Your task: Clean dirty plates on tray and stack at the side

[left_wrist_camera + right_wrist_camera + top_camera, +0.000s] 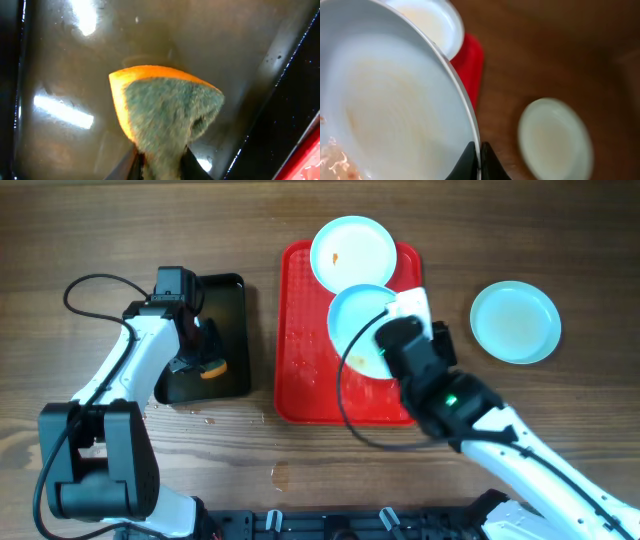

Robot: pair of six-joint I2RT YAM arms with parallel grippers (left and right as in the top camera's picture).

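Right gripper (479,152) pinches a pale, orange-smeared plate (395,100).

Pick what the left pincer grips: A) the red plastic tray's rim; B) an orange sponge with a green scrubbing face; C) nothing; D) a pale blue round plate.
B: the left pincer is shut on the orange sponge, green scrubbing face showing, over the black rectangular tray.

The right gripper (479,156) pinches the rim of a tilted plate (385,100), which walls off the whole left of its wrist view. Ahead, past that rim, a second plate (427,20) occupies the red tray (470,65). To its other side the table (545,50) lies open, apart from a third plate (555,140). The left gripper (161,167), clamped on the sponge (167,110), is over the black tray (75,50). That tray's raised wall (280,85) rises close beside it.
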